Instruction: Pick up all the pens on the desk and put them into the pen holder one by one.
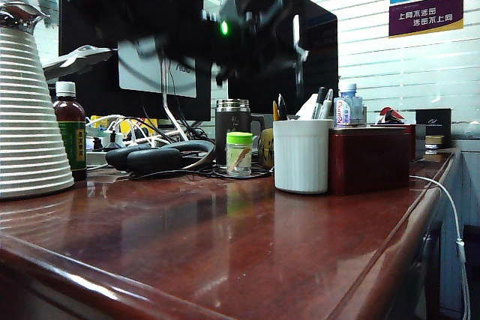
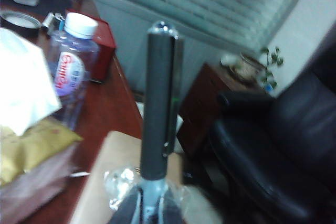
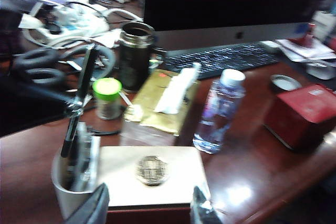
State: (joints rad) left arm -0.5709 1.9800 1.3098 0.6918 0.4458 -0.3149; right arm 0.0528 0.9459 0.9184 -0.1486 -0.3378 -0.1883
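Observation:
My left gripper (image 2: 152, 212) is shut on a slim black pen (image 2: 160, 103) with a silver end, which points away from the jaws. The white ribbed pen holder (image 1: 301, 157) stands mid-desk with pens (image 1: 322, 102) in it. In the right wrist view the pen holder (image 3: 68, 195) has that same black pen (image 3: 81, 95) slanting above it. My right gripper (image 3: 147, 211) hangs open and empty over a pale box lid (image 3: 173, 182) beside the holder. Both arms are a dark blur (image 1: 240, 13) high in the exterior view.
A dark red box (image 1: 371, 159) touches the holder's right side. Behind it stand a water bottle (image 3: 218, 111), a tissue pack (image 3: 163, 100), a steel-topped mug (image 1: 232, 129), a green-capped jar (image 1: 239, 154), headphones (image 1: 154, 157) and a monitor. A white ribbed jug (image 1: 26, 125) stands far left.

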